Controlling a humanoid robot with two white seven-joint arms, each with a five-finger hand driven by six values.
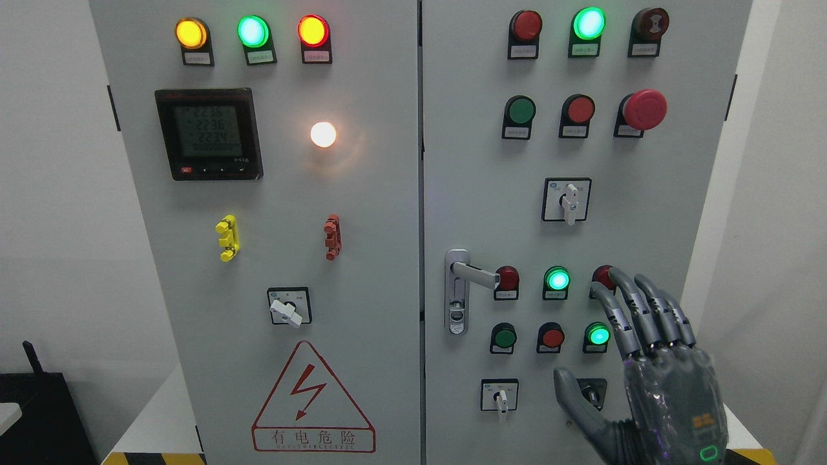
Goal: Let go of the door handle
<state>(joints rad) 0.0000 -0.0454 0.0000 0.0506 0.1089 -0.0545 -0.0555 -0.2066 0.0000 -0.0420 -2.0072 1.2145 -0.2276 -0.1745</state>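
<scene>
red button (602,276) and selector switch (591,391) partly behind right hand (652,368)

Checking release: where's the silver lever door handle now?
Head view: silver lever door handle on the right door's left edge, beside a red button; the open right hand is well clear, lower right.

Silver door handle (460,284) on right cabinet door, lever horizontal pointing right, seemingly keyhole below, untouched.

Single head view, looking straight ahead and slightly downward at the front of a grey control cabinet (362,194), close enough that its two doors fill most of the frame. White wall shows at both sides. The right hand (652,381) enters at the lower right.
</scene>
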